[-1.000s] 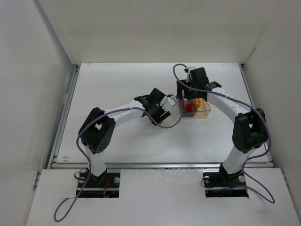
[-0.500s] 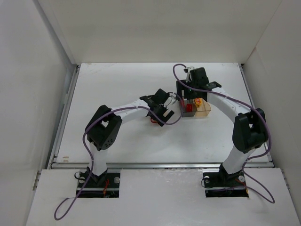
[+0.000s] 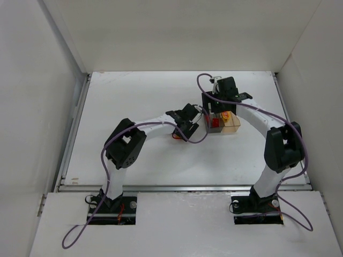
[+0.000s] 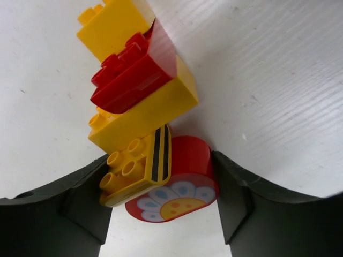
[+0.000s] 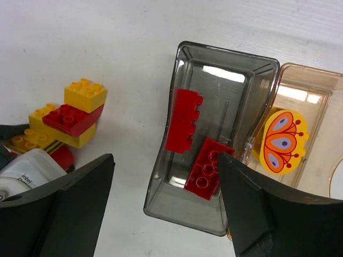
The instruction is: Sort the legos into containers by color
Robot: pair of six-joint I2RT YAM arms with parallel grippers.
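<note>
The left gripper (image 4: 161, 182) is closing around the red round brick (image 4: 185, 168) and striped yellow brick (image 4: 134, 171) together, stacked bricks (image 4: 136, 107) touching at 12 o'clock; the right gripper (image 5: 163, 174) gapes above the grey container (image 5: 225, 56), which holds two red bricks (image 5: 182, 120); the amber container (image 5: 316, 80) adjoins at 3 o'clock.

White table (image 3: 134, 96), joined grey and amber containers (image 5: 230, 91), clustered legos (image 4: 139, 107)

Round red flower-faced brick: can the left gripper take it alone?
Probably not alone. The left gripper straddles the round red flower-faced brick, but a yellow black-striped brick shares the gap beside it.
</note>
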